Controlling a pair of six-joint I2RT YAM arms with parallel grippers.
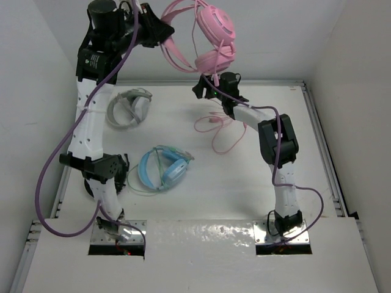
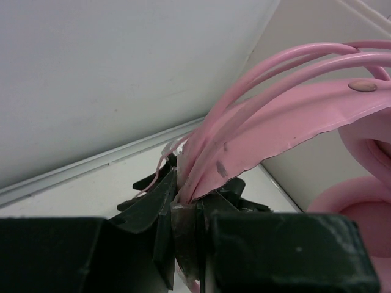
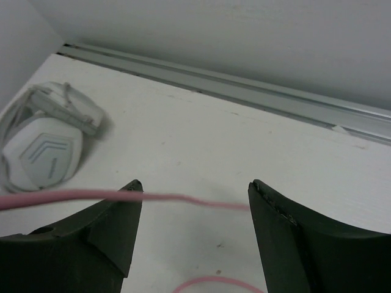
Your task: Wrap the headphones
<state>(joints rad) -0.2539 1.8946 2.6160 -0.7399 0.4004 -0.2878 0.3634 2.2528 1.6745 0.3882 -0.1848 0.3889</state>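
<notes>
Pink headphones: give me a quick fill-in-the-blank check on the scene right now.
The left gripper holds the pink headphones by their ____.
The right gripper stands ____, the pink cable crossing between its jaws.
The grey headphones and light-blue headphones both lie on the ____.
Missing: headband; open; table.

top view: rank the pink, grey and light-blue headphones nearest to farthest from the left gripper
1. pink headphones: headband clamped in the left gripper, raised at the back.
2. grey headphones: lying back left.
3. light-blue headphones: lying centre-left, toward the front.
</notes>
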